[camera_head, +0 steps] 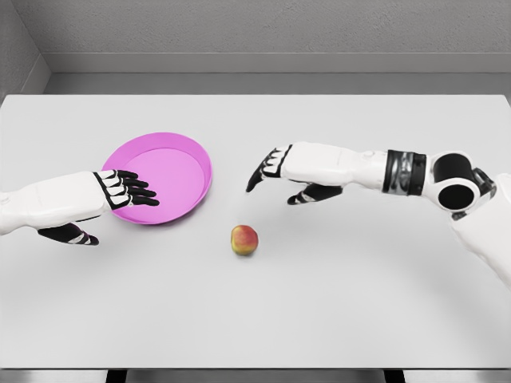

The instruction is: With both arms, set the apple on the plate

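- Apple's setting first: wide matte white table [359, 319], apple lying on it front of centre.
- Round magenta plastic plate [177, 159] sits left of centre, well apart from the fruit.
- Right hand [281, 169] hovers above and just right of the apple, fingers loosely spread, holding nothing.
- Left hand [120, 191] overlaps the plate's near rim, fingers extended, empty.
- Small round red-yellow apple [244, 239] rests untouched.
- Risk: a one-sided touch likely rolls it; the left hand may nudge the plate.

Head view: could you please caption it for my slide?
Both open hands, left hand and right hand, above the table; apple beside pink plate.
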Robot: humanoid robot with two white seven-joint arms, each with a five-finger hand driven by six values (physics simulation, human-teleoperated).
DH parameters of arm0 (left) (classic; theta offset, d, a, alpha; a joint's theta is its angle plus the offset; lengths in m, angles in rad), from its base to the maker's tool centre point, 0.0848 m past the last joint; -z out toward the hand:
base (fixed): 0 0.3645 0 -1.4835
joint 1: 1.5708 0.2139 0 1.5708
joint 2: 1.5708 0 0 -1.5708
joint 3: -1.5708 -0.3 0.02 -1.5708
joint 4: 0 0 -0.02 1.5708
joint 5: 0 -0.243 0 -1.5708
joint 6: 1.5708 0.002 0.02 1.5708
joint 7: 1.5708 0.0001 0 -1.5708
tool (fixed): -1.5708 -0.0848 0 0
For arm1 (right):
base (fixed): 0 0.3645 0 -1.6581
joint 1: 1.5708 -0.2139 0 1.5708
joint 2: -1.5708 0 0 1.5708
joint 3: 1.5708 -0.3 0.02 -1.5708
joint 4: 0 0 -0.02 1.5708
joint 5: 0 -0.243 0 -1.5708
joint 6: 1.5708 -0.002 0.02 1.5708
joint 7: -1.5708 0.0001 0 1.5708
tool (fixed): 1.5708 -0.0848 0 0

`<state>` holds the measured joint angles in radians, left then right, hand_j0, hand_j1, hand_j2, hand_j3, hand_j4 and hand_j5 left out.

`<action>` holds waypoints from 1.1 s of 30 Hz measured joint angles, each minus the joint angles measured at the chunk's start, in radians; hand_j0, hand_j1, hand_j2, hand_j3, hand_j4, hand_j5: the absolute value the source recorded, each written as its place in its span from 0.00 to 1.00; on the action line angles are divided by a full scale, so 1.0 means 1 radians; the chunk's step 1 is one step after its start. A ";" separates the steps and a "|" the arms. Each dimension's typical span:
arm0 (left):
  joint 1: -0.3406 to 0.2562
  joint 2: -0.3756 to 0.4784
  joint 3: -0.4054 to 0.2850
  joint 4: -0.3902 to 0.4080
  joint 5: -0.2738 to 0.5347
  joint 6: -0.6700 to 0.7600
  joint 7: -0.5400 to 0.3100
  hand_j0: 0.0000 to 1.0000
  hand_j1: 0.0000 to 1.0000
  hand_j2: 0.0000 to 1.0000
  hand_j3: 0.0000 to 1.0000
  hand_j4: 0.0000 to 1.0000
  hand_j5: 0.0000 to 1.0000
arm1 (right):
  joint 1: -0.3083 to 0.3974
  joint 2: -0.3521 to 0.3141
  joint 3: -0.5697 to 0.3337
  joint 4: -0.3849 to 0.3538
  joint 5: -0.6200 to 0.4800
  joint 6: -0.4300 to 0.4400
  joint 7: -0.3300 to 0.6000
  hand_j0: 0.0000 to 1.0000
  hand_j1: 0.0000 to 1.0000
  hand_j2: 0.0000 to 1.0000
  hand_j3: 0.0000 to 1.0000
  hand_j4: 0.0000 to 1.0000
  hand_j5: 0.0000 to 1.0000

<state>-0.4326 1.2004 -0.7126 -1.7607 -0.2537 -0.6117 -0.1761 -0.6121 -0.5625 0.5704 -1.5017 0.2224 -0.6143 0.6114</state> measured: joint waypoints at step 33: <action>-0.581 -0.544 -0.351 0.000 -0.071 -0.001 -0.432 1.00 1.00 1.00 1.00 1.00 1.00 | 0.067 -0.128 -0.326 0.205 -0.003 0.000 0.000 1.00 1.00 1.00 1.00 1.00 1.00</action>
<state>-1.0140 0.6568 -1.0632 -1.7602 -0.3246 -0.6131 -0.6084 -0.5446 -0.6908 0.2441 -1.2969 0.2190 -0.6138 0.6114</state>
